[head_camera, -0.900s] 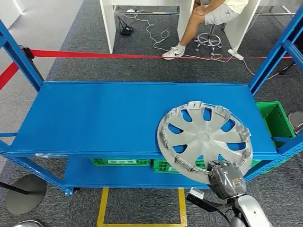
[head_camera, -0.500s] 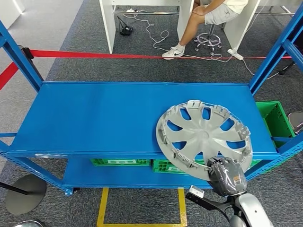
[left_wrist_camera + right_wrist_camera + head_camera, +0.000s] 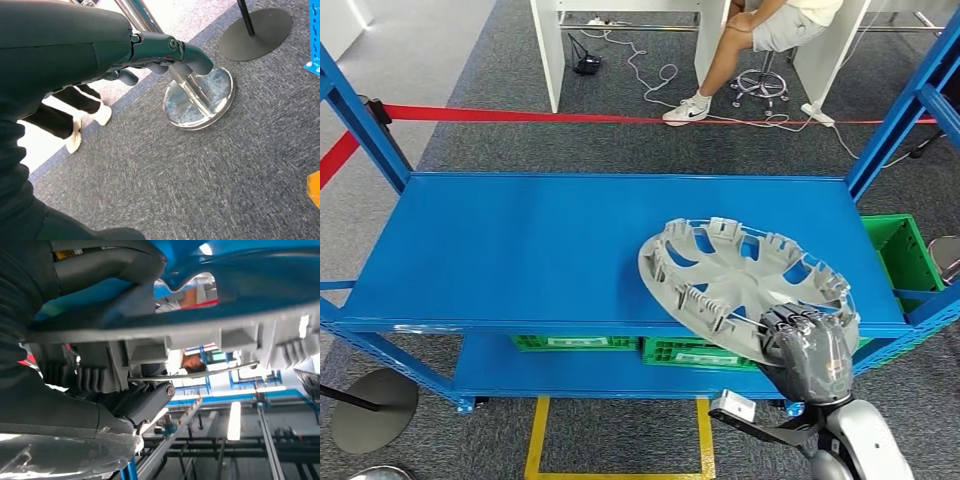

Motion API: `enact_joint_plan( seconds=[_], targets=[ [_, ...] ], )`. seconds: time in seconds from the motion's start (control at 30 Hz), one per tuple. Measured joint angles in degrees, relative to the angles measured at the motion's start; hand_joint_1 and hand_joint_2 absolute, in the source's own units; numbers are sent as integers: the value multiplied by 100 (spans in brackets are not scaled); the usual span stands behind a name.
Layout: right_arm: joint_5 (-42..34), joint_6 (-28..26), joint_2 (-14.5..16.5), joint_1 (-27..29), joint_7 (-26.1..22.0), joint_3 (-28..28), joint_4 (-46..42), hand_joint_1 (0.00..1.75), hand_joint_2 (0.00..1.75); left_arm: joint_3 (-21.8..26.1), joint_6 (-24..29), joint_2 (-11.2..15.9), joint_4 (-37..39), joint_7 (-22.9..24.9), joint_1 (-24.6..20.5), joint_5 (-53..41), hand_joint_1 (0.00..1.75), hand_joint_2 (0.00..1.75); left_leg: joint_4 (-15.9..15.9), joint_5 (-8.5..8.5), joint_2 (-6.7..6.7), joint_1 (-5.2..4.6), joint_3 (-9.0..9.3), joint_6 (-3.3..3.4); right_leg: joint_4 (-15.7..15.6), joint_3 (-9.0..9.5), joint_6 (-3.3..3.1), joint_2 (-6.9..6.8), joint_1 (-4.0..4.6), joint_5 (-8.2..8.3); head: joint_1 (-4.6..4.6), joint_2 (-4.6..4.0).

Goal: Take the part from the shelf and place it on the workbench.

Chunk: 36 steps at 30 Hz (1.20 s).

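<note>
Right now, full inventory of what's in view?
hubcap: 1, silver-grey, right part of the top shelf, near edge tilted up in the right hand's grip
shelf rack: 1, blue, across the front
crates: green, under the top shelf and at its right end
barrier tape: red, behind the rack
floor marking: yellow, below the rack
white desk: behind the tape
seated person: 1, at the desk on a stool
stanchion base: 1, shiny metal, on grey carpet
right hand: grey, grips the hubcap's near rim
left hand: dark, hanging over the carpet, holds nothing
</note>
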Motion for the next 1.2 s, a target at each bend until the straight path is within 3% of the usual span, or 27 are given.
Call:
enact_joint_plan(
  seconds=[1.2],
  targets=[
    [-67,-421,-124,-2,68,560,-559,175,175,8,6,-10,0,172,0,5,0,175,7,-9,0,-7,-3,9,-7,0,7,0,-6,2,0,0]
  ],
)
